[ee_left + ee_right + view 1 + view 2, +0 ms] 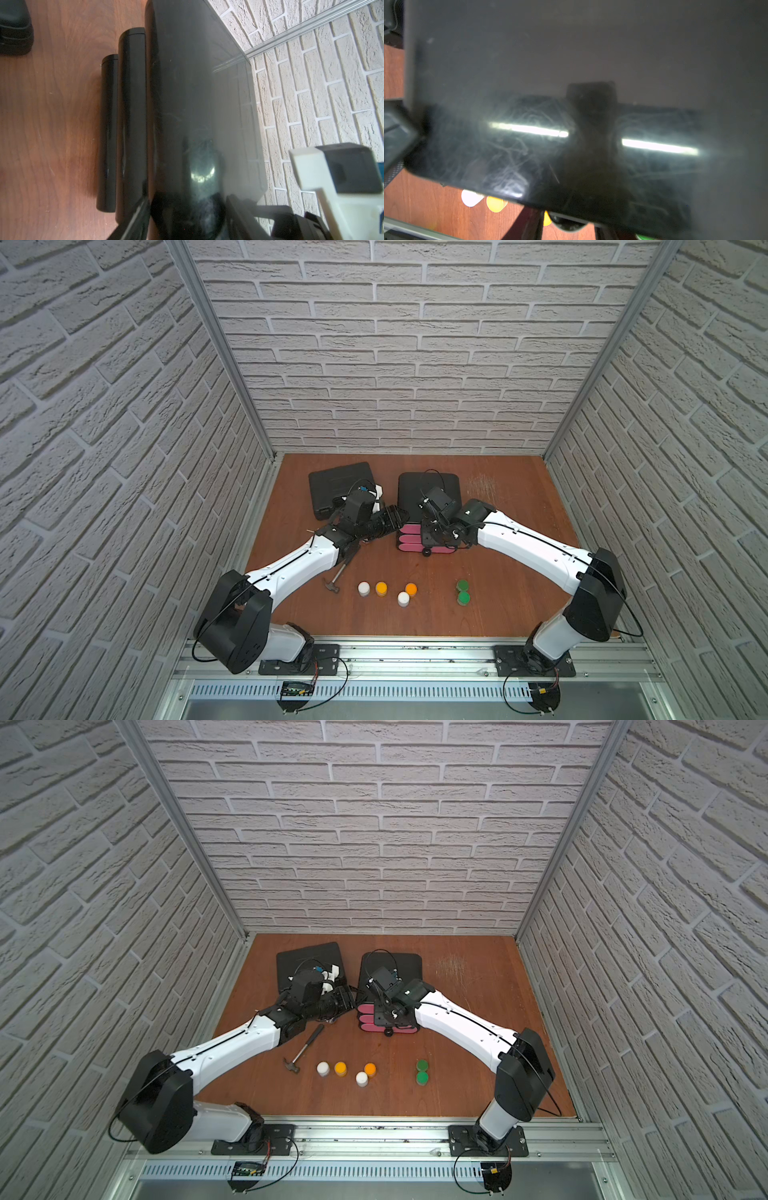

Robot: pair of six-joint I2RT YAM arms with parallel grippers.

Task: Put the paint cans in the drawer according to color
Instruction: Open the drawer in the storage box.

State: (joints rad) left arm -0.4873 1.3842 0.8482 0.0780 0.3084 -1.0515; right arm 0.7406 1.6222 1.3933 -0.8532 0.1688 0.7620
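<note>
Right gripper straddles a black ball knob on the drawer front. Left gripper sits against the drawer's left side. Clamped or not, can't tell for either: wrist views too close and blurred. All six paint cans stand on the table in front of the drawer, well apart from it.

walls: white brick pattern, three sides | table: reddish-brown wood | corner posts: aluminium | front rail: aluminium
</note>
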